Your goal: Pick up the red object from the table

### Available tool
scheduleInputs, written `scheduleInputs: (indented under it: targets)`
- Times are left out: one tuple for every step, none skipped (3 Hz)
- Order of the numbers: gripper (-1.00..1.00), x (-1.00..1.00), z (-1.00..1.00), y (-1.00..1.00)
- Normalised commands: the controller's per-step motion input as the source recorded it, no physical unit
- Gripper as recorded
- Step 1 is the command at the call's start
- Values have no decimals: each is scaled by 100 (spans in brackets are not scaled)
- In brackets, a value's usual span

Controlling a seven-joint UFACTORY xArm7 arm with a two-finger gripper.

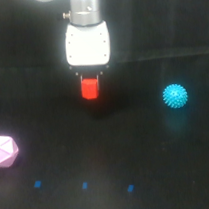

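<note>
At upper centre, your gripper [90,87] pinches the red object [90,88] above the table [145,155]; next, lift steadily

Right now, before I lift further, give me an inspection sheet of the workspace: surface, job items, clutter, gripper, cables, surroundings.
Surface: black table, matte, with small blue marks near the front.
Job's things: red block sits between the gripper's fingers, directly under the white gripper body; it has left the table, and a dark shadow shows below it.
Clutter: pink polyhedron at the exterior view's left edge; cyan spiky ball at the exterior view's right. Both well apart from the block.
Grippers: gripper points down, shut on the red block.
Cables: nothing seen.
Surroundings: dark, nothing seen.
</note>
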Motion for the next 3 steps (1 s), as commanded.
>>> scheduleInputs:
  targets:
    - [-60,62,100,79]
    - [-94,22,95,-5]
    - [-97,3,81,-57]
